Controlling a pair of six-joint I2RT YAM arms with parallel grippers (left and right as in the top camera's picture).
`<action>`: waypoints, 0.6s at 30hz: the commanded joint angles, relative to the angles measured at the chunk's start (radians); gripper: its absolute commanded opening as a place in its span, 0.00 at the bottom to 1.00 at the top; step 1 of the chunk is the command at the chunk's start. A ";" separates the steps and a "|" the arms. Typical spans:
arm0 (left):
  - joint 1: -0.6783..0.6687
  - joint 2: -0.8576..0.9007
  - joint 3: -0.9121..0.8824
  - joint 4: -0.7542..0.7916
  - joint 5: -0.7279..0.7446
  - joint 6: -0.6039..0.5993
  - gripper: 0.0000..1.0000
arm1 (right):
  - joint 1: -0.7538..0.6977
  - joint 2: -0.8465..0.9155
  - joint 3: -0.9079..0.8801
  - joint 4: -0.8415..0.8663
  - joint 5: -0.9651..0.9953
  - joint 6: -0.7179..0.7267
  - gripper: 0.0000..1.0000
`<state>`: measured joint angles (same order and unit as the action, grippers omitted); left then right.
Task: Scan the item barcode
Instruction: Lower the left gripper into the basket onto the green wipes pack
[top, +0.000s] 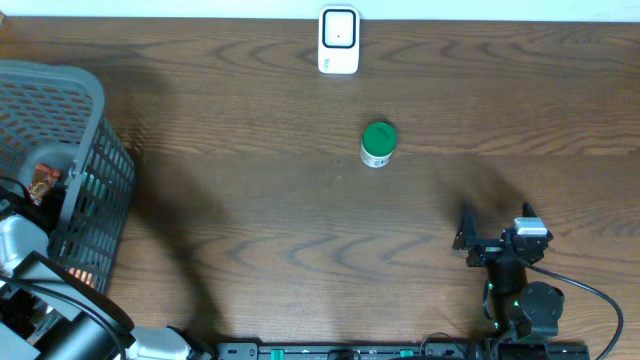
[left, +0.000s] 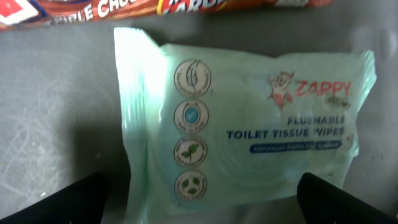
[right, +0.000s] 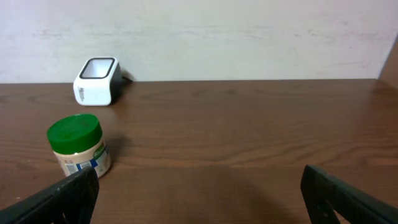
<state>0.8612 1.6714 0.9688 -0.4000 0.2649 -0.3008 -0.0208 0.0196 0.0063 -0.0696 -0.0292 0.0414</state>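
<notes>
Though unseen overhead, wipes pack, left wrist view

A small jar with a green lid stands upright, just right of the middle of the table. The white scanner sits at the far edge. A pale green wipes pack lies flat in the grey basket by the left edge.
</notes>
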 joint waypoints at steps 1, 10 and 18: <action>0.002 0.058 -0.041 0.011 0.016 0.016 0.98 | 0.001 0.000 -0.001 -0.003 0.002 0.010 0.99; 0.002 0.225 -0.041 0.042 0.153 0.016 0.69 | 0.001 0.000 -0.001 -0.003 0.002 0.010 0.99; 0.005 0.200 -0.030 0.023 0.317 0.016 0.07 | 0.001 0.000 -0.001 -0.003 0.002 0.010 0.99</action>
<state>0.8883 1.8011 1.0092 -0.3145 0.5308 -0.2905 -0.0208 0.0196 0.0063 -0.0696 -0.0292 0.0414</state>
